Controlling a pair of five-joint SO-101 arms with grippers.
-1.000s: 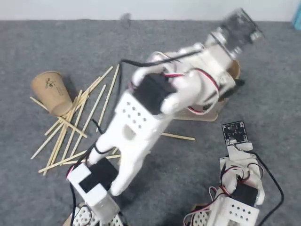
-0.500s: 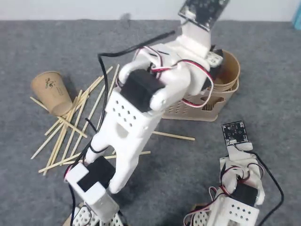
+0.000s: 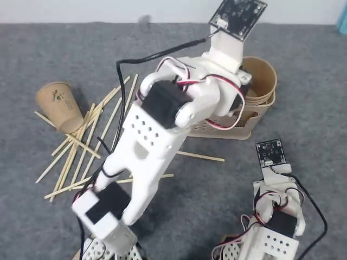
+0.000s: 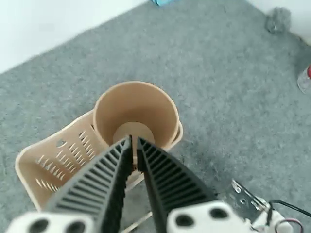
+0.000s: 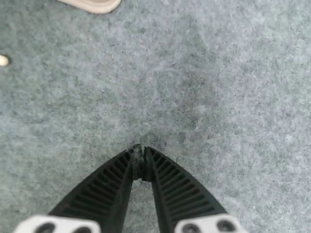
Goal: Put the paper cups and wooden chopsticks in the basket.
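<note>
distance is what matters now: my left pincer (image 4: 133,141) hangs right over the basket (image 4: 53,155), its jaws pressed together with nothing between them, pointing down into the paper cup (image 4: 146,104) that already stands nested in there. the other paper cup (image 3: 59,105) lies well apart from it, out on the grey bench (image 3: 43,43) on my left side, apparently on its side; i cannot tell which end is the mouth. the wooden chopsticks (image 3: 87,146) fan out just beside that cup, some touching it, most with their long axes running slantwise from near my left base up toward the basket. one lone stick (image 3: 200,157) lies crosswise just in front of the basket. my right pincer (image 5: 141,148) is closed too, empty, aimed at bare bench near its own base, on the far side of the basket from the loose pile. i judge the left arm (image 3: 157,141) the nearer one for what is left: it would have to swing back toward my left and open its jaws across a stick's axis, not along it
</note>
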